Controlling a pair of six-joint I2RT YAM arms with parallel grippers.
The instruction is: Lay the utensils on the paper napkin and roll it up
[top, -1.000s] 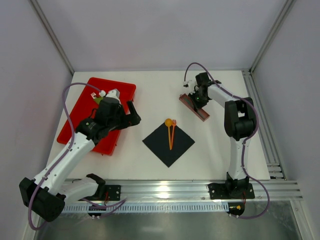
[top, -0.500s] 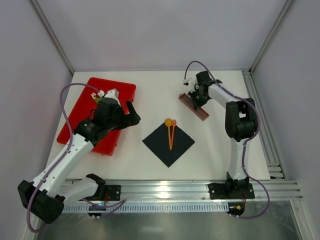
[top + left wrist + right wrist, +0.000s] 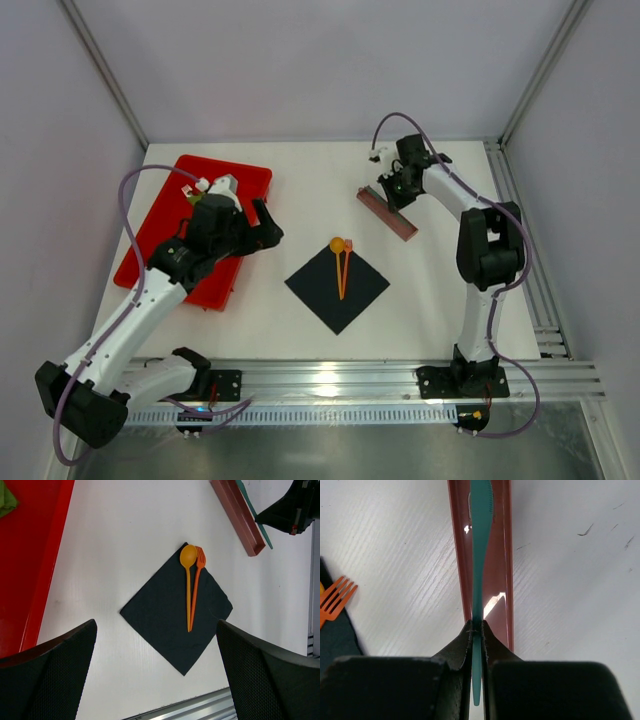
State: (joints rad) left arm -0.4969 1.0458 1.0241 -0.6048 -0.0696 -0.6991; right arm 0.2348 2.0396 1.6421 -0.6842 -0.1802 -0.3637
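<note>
Above the tray, between rims — teal knife in right end effector

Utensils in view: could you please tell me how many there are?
3. An orange spoon and orange fork lie side by side on the black napkin; a teal knife is pinched in the right gripper over the brown tray. The left arm may hide others.
</note>
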